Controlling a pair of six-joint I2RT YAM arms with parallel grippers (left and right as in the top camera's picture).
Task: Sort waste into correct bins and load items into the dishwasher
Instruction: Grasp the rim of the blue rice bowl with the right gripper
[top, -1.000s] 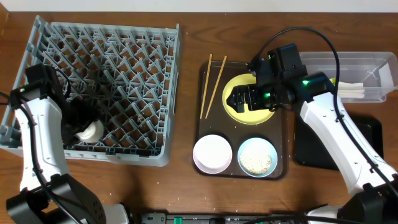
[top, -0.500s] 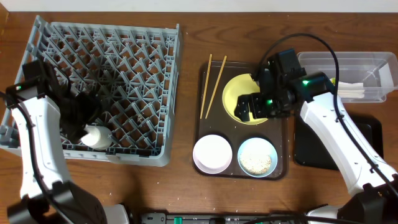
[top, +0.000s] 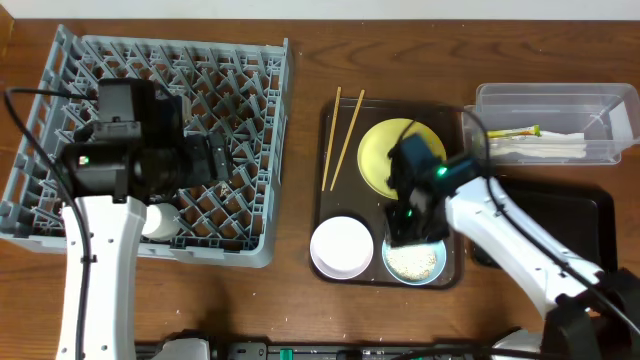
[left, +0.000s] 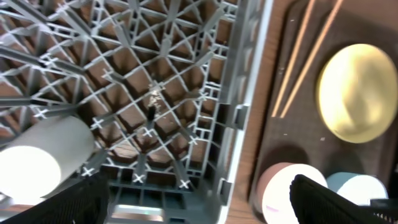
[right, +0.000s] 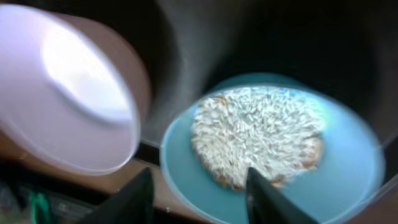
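My right gripper (top: 410, 236) (right: 199, 200) hangs open over the light blue bowl (top: 425, 268) (right: 348, 180) of white rice (right: 258, 140). Its jaws straddle the bowl's far rim, one finger outside and one over the rice, a gap showing between them. The pale pink bowl (top: 341, 247) (right: 62, 99) stands beside it, with the yellow plate (top: 380, 150) (left: 357, 93) and the chopsticks (top: 340, 135) (left: 305, 56) behind. My left gripper (top: 215, 160) (left: 202, 202) is open and empty above the dishwasher rack (top: 240, 90) (left: 155, 74). The white cup (top: 155, 220) (left: 37, 162) lies in the rack's front middle part.
The bowls, plate and chopsticks sit on a brown serving tray (top: 328, 205). A clear tub (top: 600, 95) at the back right holds the yellow-green wrapper (top: 515, 131) and white paper (top: 545, 148). The black tray (top: 590, 215) lies in front of it, partly under my right arm.
My left gripper opened, left the cup in the rack and moved right over the rack. My right gripper went from the yellow plate down to the blue bowl, and its jaws narrowed.
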